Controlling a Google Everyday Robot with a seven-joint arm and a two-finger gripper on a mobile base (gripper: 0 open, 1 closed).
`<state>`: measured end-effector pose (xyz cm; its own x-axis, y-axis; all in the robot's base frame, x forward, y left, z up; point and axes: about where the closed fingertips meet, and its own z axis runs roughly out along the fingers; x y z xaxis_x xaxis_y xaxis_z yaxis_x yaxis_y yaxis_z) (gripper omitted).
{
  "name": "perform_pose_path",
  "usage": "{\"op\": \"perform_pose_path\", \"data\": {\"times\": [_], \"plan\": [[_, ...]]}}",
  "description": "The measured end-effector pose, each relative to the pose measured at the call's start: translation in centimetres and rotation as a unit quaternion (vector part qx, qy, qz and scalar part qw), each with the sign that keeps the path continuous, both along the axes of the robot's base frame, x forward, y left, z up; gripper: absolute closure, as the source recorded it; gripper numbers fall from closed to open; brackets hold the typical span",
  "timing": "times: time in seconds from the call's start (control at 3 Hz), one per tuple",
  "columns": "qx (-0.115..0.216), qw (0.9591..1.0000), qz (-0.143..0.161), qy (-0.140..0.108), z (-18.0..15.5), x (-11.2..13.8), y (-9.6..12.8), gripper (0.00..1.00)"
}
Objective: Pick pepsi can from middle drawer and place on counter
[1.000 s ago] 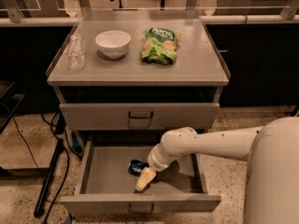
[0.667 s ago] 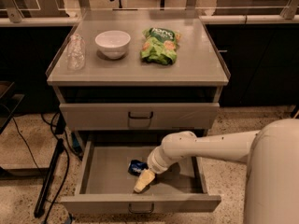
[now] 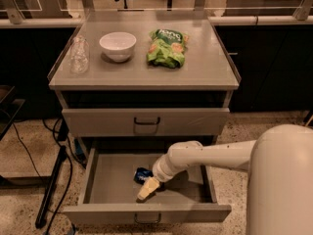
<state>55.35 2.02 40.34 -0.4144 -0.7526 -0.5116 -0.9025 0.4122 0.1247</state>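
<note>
The middle drawer (image 3: 110,182) is pulled open, showing its plain grey floor. The pepsi can (image 3: 141,175), dark blue, lies on the drawer floor near the middle. My gripper (image 3: 146,192) reaches down into the drawer on the white arm (image 3: 205,156), its pale tip right beside the can on its front right side. I cannot tell whether it touches the can, which the wrist partly hides. The counter (image 3: 146,70) is the grey worktop above the drawers.
On the counter stand a clear plastic bottle (image 3: 79,55) at the left, a white bowl (image 3: 118,45) and a green snack bag (image 3: 167,48). The drawer above (image 3: 145,122) is shut. Cables and a dark stand (image 3: 51,182) lie on the floor at the left.
</note>
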Motion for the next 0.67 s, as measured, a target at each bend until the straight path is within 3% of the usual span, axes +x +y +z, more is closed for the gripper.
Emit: {"op": "perform_pose_path", "data": {"times": [0.33,0.67], "plan": [[0.0,0.9997,-0.017,0.019,-3.02,1.33,-0.43,0.0],[0.0,0.9997,-0.017,0.019,-3.02,1.32,-0.43,0.0]]}}
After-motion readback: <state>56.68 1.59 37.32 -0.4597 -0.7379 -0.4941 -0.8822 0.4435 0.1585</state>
